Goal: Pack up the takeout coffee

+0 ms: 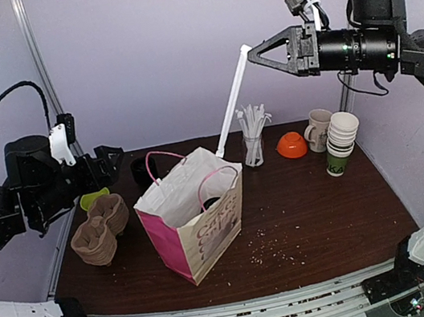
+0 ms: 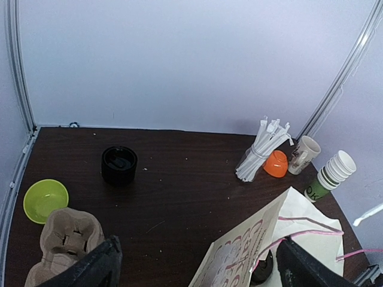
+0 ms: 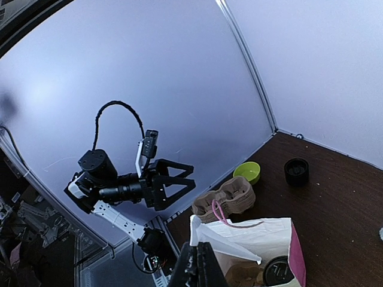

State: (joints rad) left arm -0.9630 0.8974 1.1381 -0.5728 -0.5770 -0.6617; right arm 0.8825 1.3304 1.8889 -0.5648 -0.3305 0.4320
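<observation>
Left of the paper bag point(image 1: 197, 218), the left gripper point(image 3: 192, 177) was held above the table, jaws spread wide, nothing gripped. The takeout coffee point(image 3: 277, 269) was seen inside the bag, only its black lid showing. A wrapped white straw point(image 1: 231, 100) was pinched in the closed right gripper point(image 1: 251, 53), which was held high above and right of the bag. The straw's lower end was seen at the bag's rear rim.

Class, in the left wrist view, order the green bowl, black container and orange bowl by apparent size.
Largest: green bowl, though it lies nearest the camera.
Then black container.
Smallest: orange bowl, farthest away.
</observation>
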